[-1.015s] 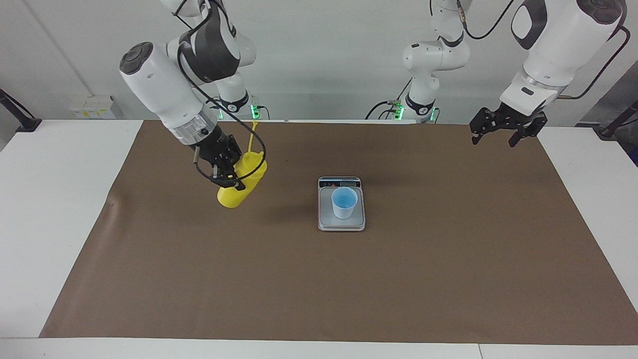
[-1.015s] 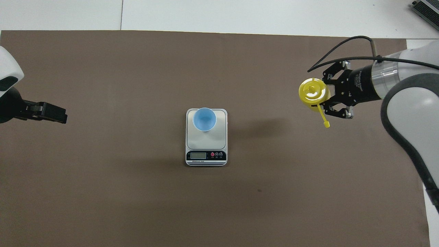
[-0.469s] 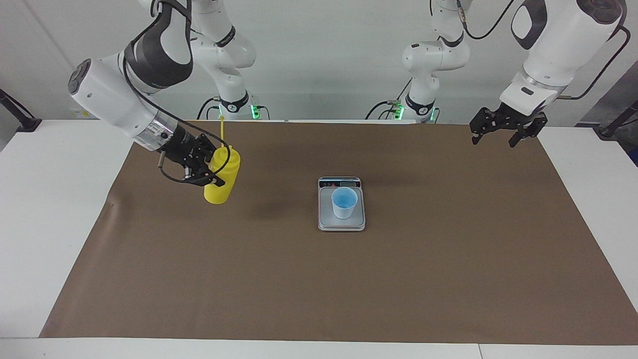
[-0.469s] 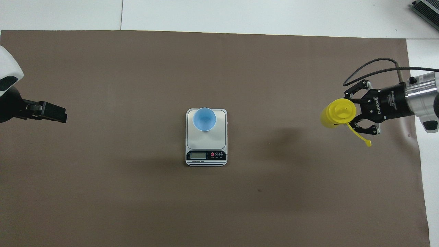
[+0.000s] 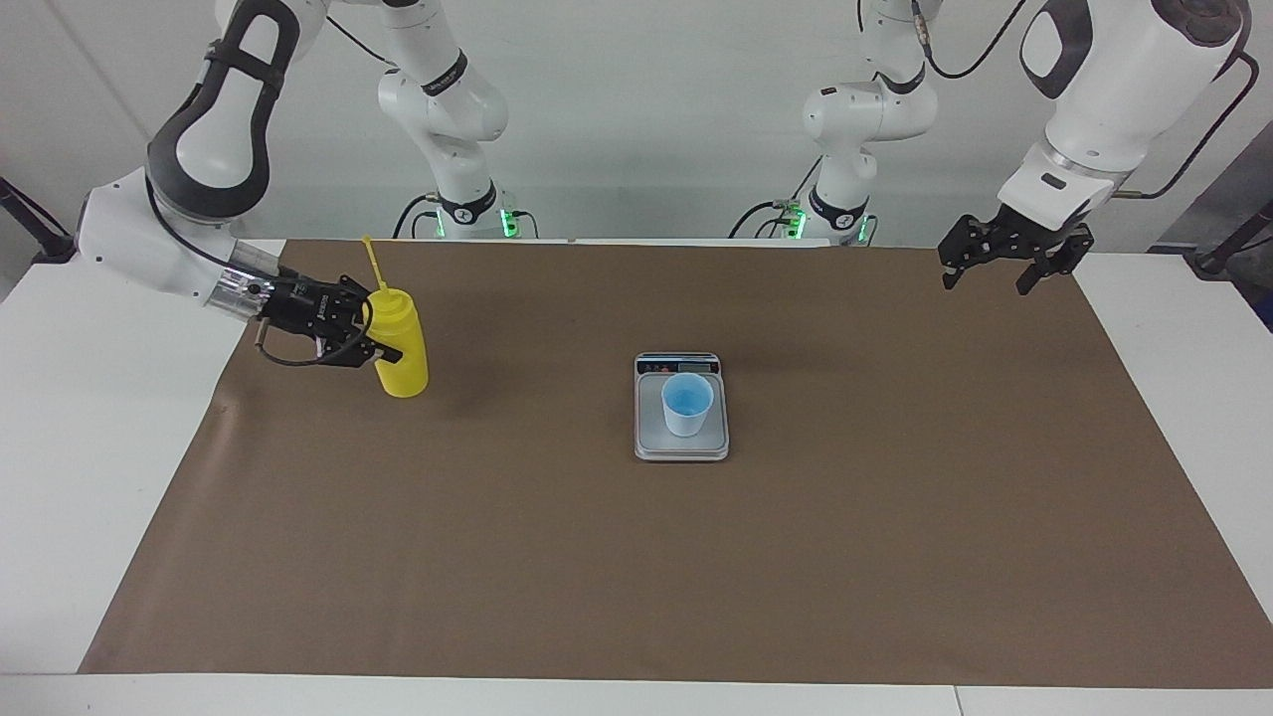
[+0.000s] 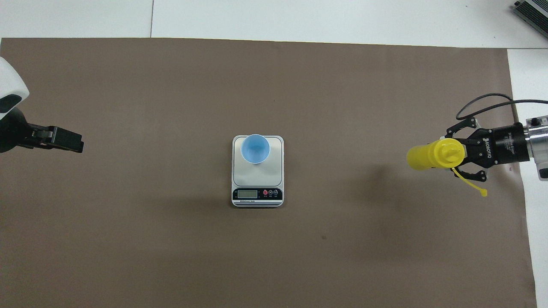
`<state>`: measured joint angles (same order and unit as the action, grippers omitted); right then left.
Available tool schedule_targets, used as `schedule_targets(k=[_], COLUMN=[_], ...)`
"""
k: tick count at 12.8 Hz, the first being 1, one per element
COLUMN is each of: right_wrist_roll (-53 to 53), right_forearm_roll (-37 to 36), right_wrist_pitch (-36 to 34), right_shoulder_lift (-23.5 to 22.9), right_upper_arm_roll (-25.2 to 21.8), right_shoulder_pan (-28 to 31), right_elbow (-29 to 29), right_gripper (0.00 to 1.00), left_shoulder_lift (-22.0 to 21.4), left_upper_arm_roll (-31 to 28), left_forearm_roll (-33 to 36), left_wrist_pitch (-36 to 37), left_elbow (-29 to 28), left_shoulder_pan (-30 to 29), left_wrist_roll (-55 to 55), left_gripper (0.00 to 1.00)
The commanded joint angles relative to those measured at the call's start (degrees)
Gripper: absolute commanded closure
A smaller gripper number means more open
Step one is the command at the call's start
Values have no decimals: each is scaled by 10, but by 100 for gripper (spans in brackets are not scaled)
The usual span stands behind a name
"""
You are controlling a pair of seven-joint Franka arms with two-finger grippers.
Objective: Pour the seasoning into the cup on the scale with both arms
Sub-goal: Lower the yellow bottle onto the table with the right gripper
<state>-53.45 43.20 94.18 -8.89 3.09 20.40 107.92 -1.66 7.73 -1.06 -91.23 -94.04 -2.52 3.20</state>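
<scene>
Moved: seasoning (image 5: 400,343) now upright, clamped in right tool (image 5: 373,331) | left tool (image 5: 1002,261) spread open, waiting

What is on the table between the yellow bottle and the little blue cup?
Nothing but bare brown mat, plain in the facing view, lies between the yellow bottle and the blue cup on its scale.

One cam sat high up across the table (image 5: 60,447), looking back at both robots. The other hung way up over the robots' end, looking steeply down & fwd. Both saw the same brown mat (image 5: 895,547) (image 6: 128,256), half a turn apart.
</scene>
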Motion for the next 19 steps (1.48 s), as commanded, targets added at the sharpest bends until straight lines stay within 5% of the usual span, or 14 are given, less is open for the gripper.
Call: schedule_targets(k=[1,8,14,15,16,19], right_wrist_roll=[26,131,126,118,101,92], right_forearm_roll=[23,22,13,13,13,13], right_wrist_pitch=[-10,-8,4,8,22,27], right_shoulder_lift=[-13,-109,-112,-112,-112,-112], right_upper_arm_roll=[3,2,-1,-2,-2,-2], right_shoulder_pan=[17,68,64,62,63,62], right_elbow=[3,-16,-14,-11,-7,-5], right_gripper=[100,100,97,70,59,47], left_shoulder_lift=[-8,-12,-12,-12,-12,-12], left_upper_arm_roll=[2,2,2,2,2,2], left_forearm_roll=[8,8,7,7,7,7], left_wrist_pitch=[-11,-19,-19,-19,-19,-19], left_elbow=[-12,-20,-21,-21,-21,-20], left_shoulder_pan=[-3,-1,-1,-1,0,0], left_wrist_roll=[4,2,2,1,1,1], left_gripper=[0,0,0,0,0,0])
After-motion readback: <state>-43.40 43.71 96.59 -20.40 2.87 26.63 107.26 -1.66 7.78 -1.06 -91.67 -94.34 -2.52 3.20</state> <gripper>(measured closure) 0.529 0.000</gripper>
